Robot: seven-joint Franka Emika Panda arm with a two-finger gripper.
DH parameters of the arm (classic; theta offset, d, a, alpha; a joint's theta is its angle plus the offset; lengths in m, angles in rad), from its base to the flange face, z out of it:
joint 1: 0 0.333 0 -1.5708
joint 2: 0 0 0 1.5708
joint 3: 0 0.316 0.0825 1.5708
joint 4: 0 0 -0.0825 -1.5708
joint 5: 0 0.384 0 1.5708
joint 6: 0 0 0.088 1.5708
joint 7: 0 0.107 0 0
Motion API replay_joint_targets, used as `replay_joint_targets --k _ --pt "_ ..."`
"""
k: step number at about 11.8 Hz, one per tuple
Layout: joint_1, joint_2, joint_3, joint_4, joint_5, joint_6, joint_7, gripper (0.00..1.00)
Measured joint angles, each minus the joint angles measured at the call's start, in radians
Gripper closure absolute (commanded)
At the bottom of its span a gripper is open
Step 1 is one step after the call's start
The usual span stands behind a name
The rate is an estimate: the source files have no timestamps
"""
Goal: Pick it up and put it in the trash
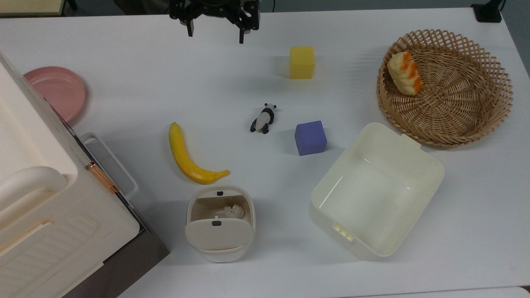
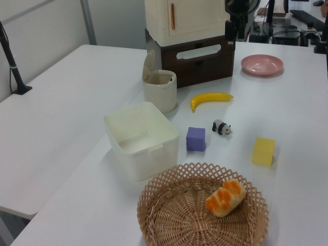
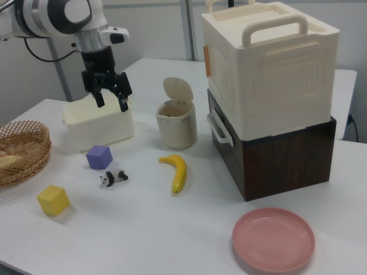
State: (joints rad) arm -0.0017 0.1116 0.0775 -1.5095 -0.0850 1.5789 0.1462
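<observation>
Already the crumpled paper ball (image 1: 233, 211) lies inside the trash bin (image 1: 194, 207), lower centre of the top view. At the top edge, the tool (image 1: 215, 35) hangs wide and empty. Little risk remains: the flap lid (image 1: 218, 234) stands open.

Arm (image 3: 54, 14): glossy white rounded shell segments, with a dark grey disc set into the joint cap and a dark band between shells. Wrist: short metallic silver collar, below it a white block with a small black oval mark. A thin black cable hangs in a loop behind the arm. Gripper (image 3: 108, 89): matte black throughout, an open linkage frame of angular bars ending in two thin black fingers (image 3: 123, 102). In the top view the gripper (image 1: 215, 25) shows the same black frame.
</observation>
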Motion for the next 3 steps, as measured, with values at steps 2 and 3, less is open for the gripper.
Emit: replay_joint_targets --k 2,3 --pt "-0.007 0.000 0.000 -0.004 0.000 -0.003 -0.006 0.00" --pt "-0.007 0.000 0.000 -0.005 0.000 -0.003 -0.007 0.00"
